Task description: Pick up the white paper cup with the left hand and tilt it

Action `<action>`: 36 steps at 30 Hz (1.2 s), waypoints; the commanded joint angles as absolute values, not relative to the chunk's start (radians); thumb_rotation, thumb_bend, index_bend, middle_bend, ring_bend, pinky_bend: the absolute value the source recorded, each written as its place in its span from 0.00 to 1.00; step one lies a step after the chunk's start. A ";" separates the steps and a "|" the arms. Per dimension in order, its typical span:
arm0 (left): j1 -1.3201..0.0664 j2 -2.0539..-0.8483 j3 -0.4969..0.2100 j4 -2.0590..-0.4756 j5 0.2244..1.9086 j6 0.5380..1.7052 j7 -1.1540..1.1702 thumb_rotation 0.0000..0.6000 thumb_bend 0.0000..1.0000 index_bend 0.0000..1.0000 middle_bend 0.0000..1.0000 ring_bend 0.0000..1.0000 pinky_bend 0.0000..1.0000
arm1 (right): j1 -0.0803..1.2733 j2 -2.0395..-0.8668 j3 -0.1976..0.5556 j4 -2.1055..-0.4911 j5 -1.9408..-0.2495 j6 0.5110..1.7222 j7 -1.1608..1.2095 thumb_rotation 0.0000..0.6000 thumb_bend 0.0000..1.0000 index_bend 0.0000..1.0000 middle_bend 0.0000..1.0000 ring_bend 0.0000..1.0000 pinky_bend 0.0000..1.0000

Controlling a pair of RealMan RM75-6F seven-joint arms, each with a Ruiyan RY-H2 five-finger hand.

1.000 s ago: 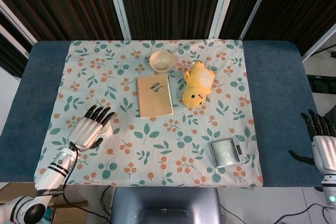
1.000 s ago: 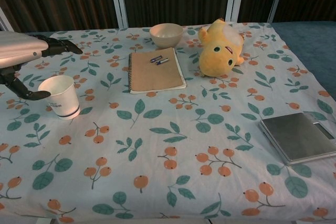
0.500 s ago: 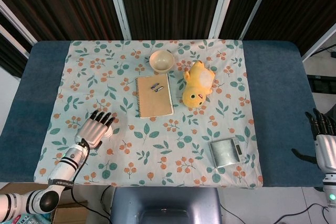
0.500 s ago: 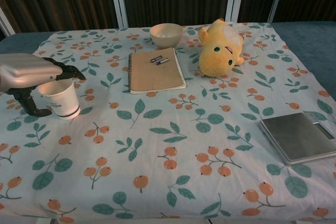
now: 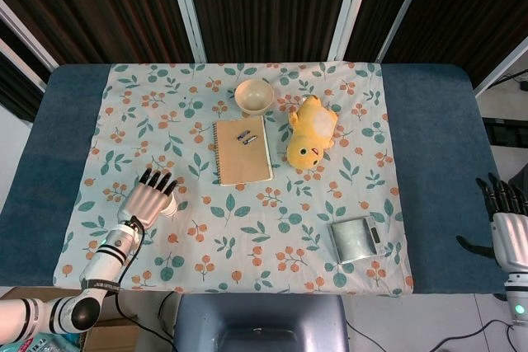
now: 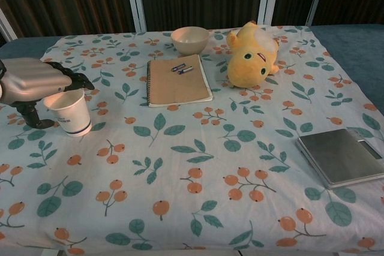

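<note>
**Two hands in view, left one at the cup**

Landmark for everything below: notebook (image 5: pixel 242 150), lying flat on the floral cloth (image 5: pixel 247 245), roughly mid-table.

- White paper cup (image 6: pixel 71 112): upright on the cloth, well to the left of the notebook and nearer the robot. Blue band near its base. Mouth faces up, not tilted.
- Left hand (image 6: pixel 33 82): over and around the cup. Fingers (image 6: pixel 71 77) arch above the rim, thumb low on the cup's far-left side. Head view shows the hand (image 5: pixel 147 200) covering most of the cup (image 5: pixel 169 206). Cup base sits on the cloth. Contact between fingers and cup wall: cannot tell from either view, so whether it is actually gripping stays uncertain.
- Right hand (image 5: pixel 509 228): far right of the notebook, past the cloth edge, off the blue table (image 5: pixel 445 162) edge. Fingers apart and pointing up-frame, holding nothing. Seen in the head view only.
- Two small batteries (image 6: pixel 180 68): on the notebook's cover, near its far edge.
- Bowl (image 6: pixel 190 39): just beyond the notebook's far edge, upright.
- Yellow plush toy (image 6: pixel 252 55): just right of the notebook, lying on the cloth, face toward the robot.
- Silver scale (image 6: pixel 341 155): right of the notebook and much nearer the robot, flat near the cloth's right edge.
</note>
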State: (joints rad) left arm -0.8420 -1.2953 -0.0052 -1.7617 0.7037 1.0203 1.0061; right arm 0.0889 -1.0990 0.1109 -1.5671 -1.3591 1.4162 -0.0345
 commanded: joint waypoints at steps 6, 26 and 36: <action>-0.845 -1.316 0.010 -1.743 0.737 1.053 0.991 1.00 0.36 0.19 0.17 0.00 0.00 | 0.090 -1.097 0.110 -1.567 -1.351 1.405 -0.029 1.00 0.11 0.00 0.00 0.00 0.00; -0.812 -1.308 -0.050 -1.723 0.878 1.017 0.698 1.00 0.38 0.34 0.33 0.06 0.00 | 0.098 -1.082 0.103 -1.578 -1.333 1.361 -0.032 1.00 0.11 0.00 0.00 0.00 0.00; -0.684 -1.425 -0.175 -1.468 1.131 0.911 -0.188 1.00 0.36 0.33 0.31 0.02 0.00 | 0.103 -1.066 0.098 -1.582 -1.332 1.334 0.002 1.00 0.11 0.00 0.00 0.00 0.00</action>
